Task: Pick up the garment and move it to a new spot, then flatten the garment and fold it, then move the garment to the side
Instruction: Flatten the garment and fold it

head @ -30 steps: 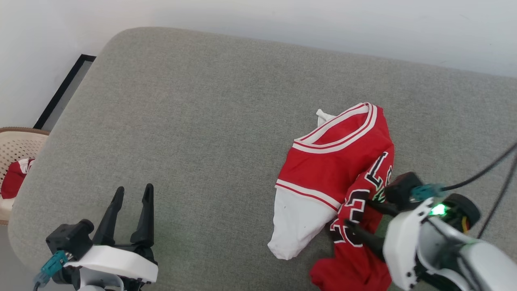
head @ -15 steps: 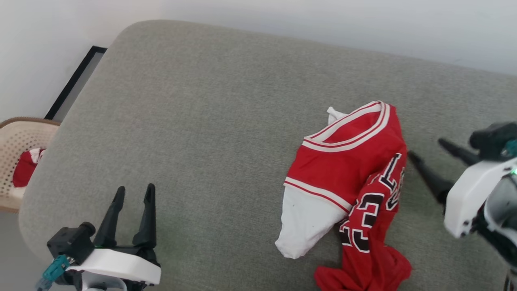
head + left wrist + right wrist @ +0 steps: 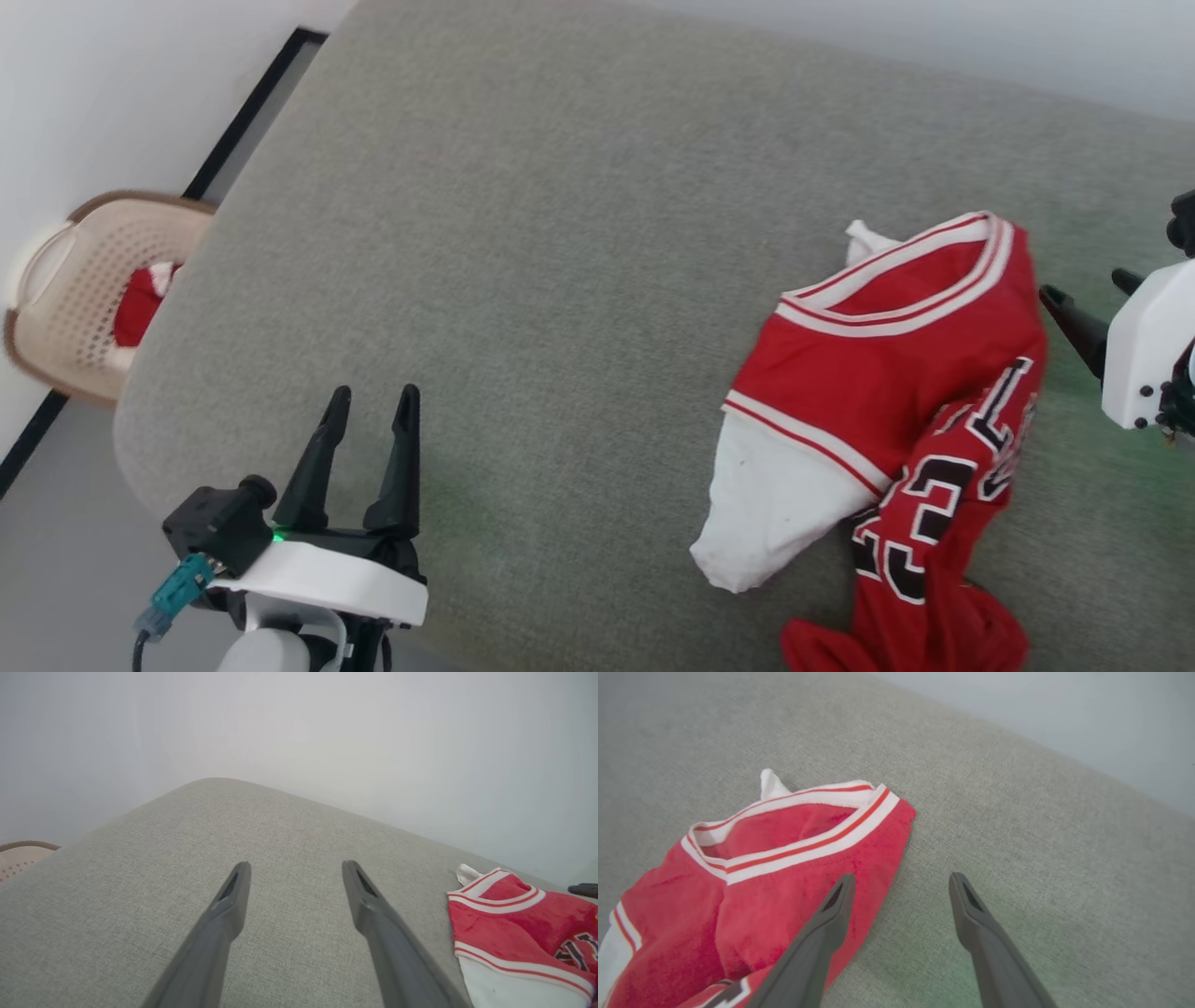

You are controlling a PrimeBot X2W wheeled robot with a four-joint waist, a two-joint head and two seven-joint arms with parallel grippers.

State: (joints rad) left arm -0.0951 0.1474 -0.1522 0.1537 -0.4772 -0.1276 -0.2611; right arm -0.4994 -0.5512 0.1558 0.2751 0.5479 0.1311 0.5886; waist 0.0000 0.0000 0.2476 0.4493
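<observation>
Garment (image 3: pixel 878 392), a crumpled red jersey with striped trim, lies rightward on your grey woven cushion (image 3: pixel 560 233), hem cut off, its folded number perhaps 23. Your left gripper (image 3: pixel 373 392) and right gripper (image 3: pixel 901 877) gape empty.

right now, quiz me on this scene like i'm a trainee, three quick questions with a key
1. True or false: the right gripper is shut on the red jersey shirt with white sleeves.
2. The shirt lies on: A the floor, B the grey fabric cushion, C a shelf.
3. What holds the small red-and-white cloth bundle?
Key: 1 false, its jaws stand open and hold nothing. 2 B. 3 the beige perforated basket.
</observation>
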